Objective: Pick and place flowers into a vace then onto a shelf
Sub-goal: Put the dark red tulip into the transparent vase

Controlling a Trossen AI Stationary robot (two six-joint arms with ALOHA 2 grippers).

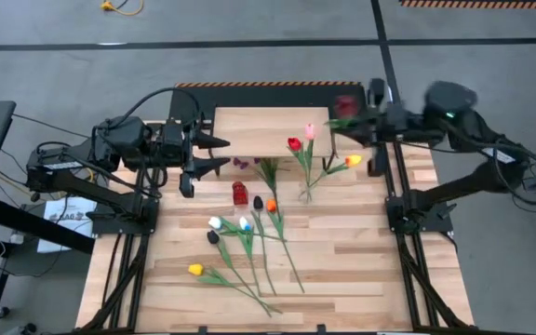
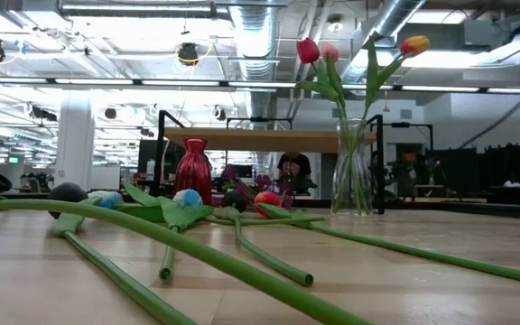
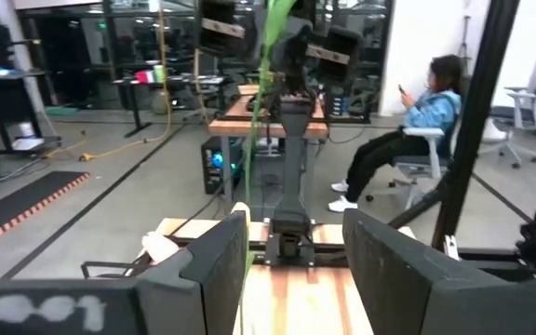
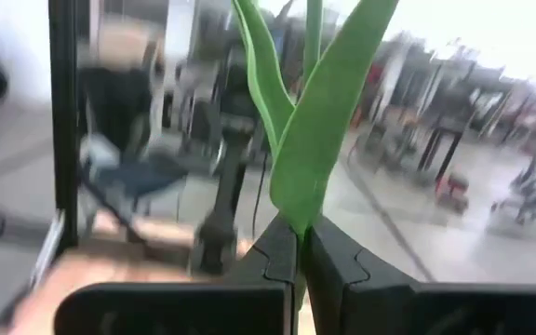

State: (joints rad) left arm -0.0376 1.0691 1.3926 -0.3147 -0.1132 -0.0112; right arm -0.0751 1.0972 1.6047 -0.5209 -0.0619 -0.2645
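Observation:
The shelf (image 1: pixel 259 130) stands at the table's far side. In front of it a clear glass vase (image 2: pixel 352 171) holds red, pink and orange tulips (image 1: pixel 309 140). A small red vase (image 1: pixel 240 193) stands near it. Several tulips (image 1: pixel 240 242) lie flat on the planks, and a purple sprig (image 1: pixel 241 162) lies by the shelf. My right gripper (image 1: pixel 372 126) hovers at the shelf's right end, shut on a maroon tulip (image 1: pixel 346 106). My left gripper (image 1: pixel 218 154) is open at the shelf's left end, holding nothing. My right gripper pinches the maroon tulip's green stem (image 4: pixel 301 228) between its two shut fingers, right where two leaves (image 4: pixel 324 121) branch off. The tulip is lifted clear of the table, and its stem and leaves run on beyond the fingertips.
The shelf's black legs (image 2: pixel 160 153) and the table's black side frame (image 1: pixel 400 200) stand near both arms. Bare planks lie at the near right (image 1: pixel 370 270). A seated person (image 3: pixel 417 130) shows in the room beyond the table.

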